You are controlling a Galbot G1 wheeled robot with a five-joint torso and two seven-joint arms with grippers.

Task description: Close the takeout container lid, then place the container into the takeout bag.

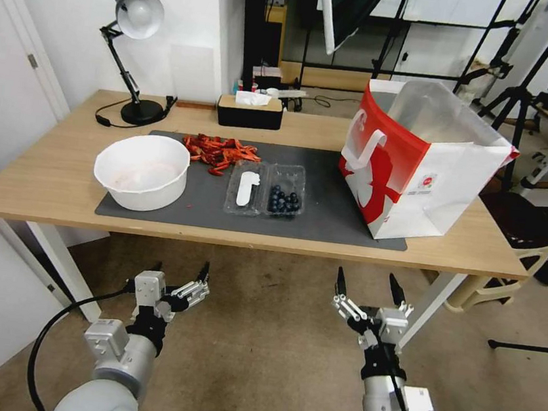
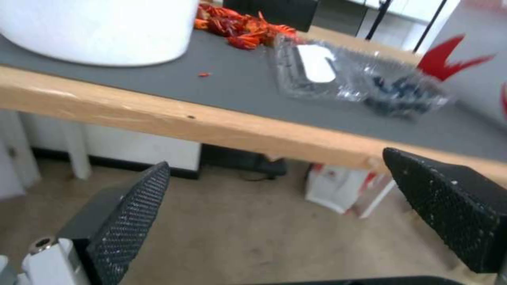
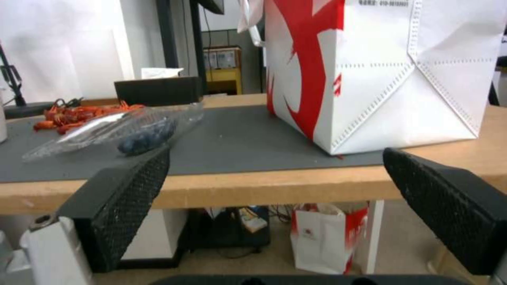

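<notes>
**Clamshell open flat on mat, both grippers in front of table edge, nothing grasped**

Head view: the takeout container [image 1: 285, 199] lies open on the grey mat [image 1: 325, 221], blueberry half toward the robot's right, the lid [image 1: 245, 189] with its white sticker flopped flat toward the left. The two halves lie side by side, so the pair's long axis runs left-right across the table [image 1: 45, 186] and the hinge line runs front-back. White bowl [image 1: 142, 171] just to the left of the lid, red crayfish shells [image 1: 219, 152] behind it, black tissue box [image 1: 250, 111] farther back. The takeout bag [image 1: 417, 162] stands upright and open-mouthed at the mat's right end, well apart from the container. Left gripper [image 1: 180, 273] and right gripper [image 1: 370, 284] both are held in front of the table edge, fingers apart, empty. The container sits ahead and slightly lower, roughly between them; the lid half is on the left arm's side, so my guess is the left is better placed to flip it over.

Left wrist view: fingers spread wide, empty; lid sticker and berry half visible on the mat past the table edge.

Right wrist view: fingers spread, empty; container low on the mat, bag beside it on the far end.
</notes>
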